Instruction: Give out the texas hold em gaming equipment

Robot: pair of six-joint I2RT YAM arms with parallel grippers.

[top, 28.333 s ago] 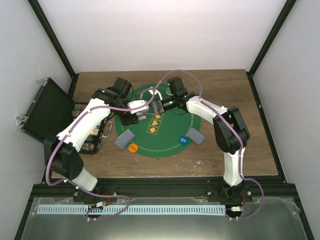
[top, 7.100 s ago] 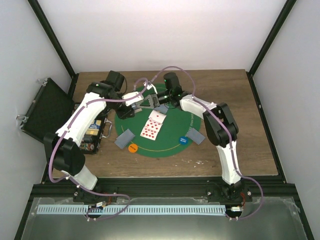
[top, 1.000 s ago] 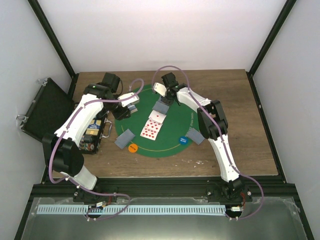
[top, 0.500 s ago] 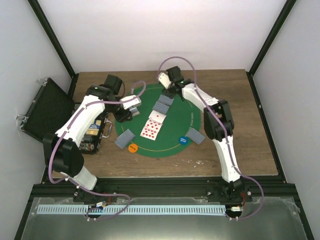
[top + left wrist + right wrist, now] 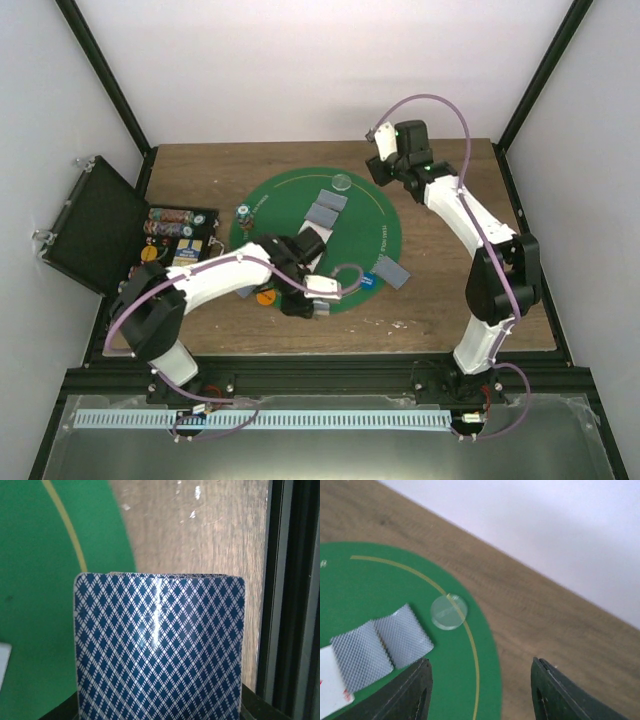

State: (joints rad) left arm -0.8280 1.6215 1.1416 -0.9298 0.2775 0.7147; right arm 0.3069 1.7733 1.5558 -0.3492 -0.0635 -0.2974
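The left gripper [image 5: 312,298] hangs low over the near edge of the green mat [image 5: 350,240], shut on a deck of blue-diamond-backed cards [image 5: 160,650] that fills its wrist view. Raised over the table's back right, the right gripper [image 5: 384,160] is open and holds nothing [image 5: 482,690]. A clear disc [image 5: 449,612] lies on the mat's far rim [image 5: 343,182]. Two face-down cards [image 5: 327,207] lie beside it [image 5: 380,645]. Face-up red-pipped cards [image 5: 310,243] are partly hidden by the left arm. A blue disc [image 5: 368,281], an orange disc [image 5: 265,296] and a face-down pair [image 5: 392,270] lie near the front.
An open black case [image 5: 95,225] stands at the far left, with a rack of chips [image 5: 178,225] beside it on the wood table [image 5: 431,228]. Black frame posts and white walls close in the back and sides. The table's black front edge [image 5: 290,630] runs just in front of the deck.
The right gripper opened and lifted away to the back right; the clear disc now lies on the far rim. The left arm swung from the back left to the mat's near edge with the deck.
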